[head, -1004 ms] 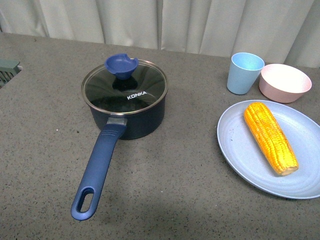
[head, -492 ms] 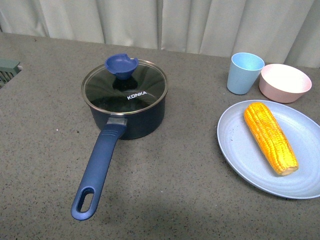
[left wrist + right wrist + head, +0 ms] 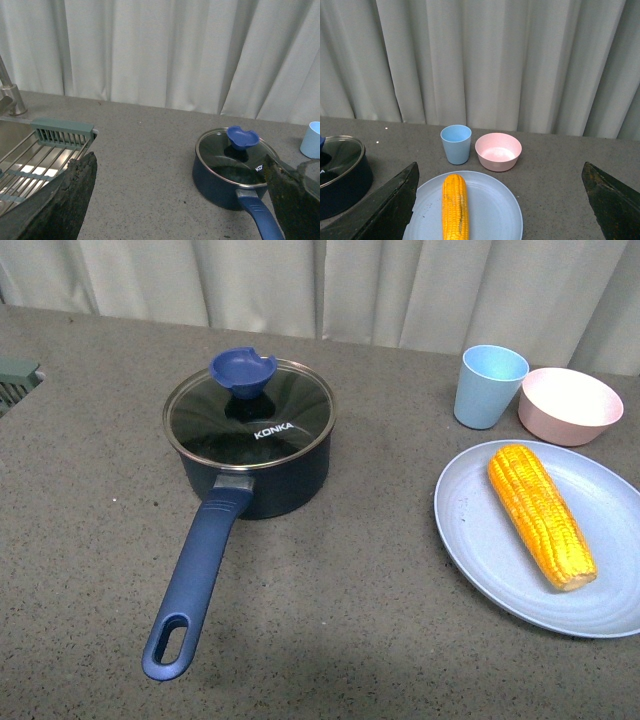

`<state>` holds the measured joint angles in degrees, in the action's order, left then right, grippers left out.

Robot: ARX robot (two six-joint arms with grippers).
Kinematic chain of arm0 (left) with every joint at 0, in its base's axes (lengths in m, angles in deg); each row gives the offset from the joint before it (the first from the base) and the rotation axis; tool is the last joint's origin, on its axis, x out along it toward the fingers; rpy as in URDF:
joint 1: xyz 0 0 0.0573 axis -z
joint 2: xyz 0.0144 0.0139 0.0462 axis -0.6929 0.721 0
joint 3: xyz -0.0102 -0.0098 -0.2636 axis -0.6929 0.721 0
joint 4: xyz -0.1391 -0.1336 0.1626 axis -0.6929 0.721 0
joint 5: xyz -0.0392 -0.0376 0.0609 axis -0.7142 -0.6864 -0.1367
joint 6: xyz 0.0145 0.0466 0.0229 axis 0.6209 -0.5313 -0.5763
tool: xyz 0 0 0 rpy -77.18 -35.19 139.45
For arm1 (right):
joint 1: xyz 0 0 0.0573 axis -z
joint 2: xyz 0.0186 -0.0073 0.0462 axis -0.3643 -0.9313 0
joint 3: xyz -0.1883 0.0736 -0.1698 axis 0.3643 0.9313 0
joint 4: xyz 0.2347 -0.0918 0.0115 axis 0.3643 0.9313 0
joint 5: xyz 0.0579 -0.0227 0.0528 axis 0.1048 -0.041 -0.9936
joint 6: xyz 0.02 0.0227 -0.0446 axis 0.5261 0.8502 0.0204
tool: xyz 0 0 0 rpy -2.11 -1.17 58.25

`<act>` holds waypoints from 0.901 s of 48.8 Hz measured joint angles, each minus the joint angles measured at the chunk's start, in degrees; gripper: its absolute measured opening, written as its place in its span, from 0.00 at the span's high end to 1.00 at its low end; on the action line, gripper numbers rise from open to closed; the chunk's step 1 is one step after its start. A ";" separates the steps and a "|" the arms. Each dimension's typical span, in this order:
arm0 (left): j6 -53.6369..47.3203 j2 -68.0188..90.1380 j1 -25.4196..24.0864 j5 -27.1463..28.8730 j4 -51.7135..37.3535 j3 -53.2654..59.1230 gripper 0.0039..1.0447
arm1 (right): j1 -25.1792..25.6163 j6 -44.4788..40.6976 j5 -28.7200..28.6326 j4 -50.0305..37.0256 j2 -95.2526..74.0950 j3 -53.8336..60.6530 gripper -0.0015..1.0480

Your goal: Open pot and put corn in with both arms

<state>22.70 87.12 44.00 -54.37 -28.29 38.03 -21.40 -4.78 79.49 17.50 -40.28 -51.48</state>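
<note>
Pot (image 3: 255,475) centre-left on table (image 3: 350,640), lid (image 3: 250,420) on; inside dark through glass, contents unclear. Corn (image 3: 540,512) lies alone on plate (image 3: 480,550) at right, plate rim cut off. Cup (image 3: 488,385) and bowl (image 3: 568,405) behind, empty. Left gripper (image 3: 177,167) and right gripper (image 3: 500,172): fingers spread wide, holding nothing.

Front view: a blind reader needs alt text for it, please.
A navy pot, its glass lid on and long handle pointing toward the camera, sits on a grey table; to its right a corn cob lies on a pale blue plate, with a blue cup and pink bowl behind. No arm shows.
</note>
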 joint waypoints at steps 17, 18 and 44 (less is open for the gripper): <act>0.00 0.00 0.00 0.00 0.00 0.00 0.06 | 0.00 0.00 0.02 0.00 0.00 0.00 0.09; 0.00 0.00 0.00 0.00 0.00 0.00 0.06 | 0.00 0.00 0.00 0.00 0.00 0.00 0.09; 0.00 0.00 0.00 0.00 0.00 0.00 0.06 | 0.00 0.00 0.00 0.00 0.00 0.00 0.09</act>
<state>22.70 87.12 44.00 -54.37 -28.29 38.03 -21.40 -4.78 79.49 17.50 -40.28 -51.48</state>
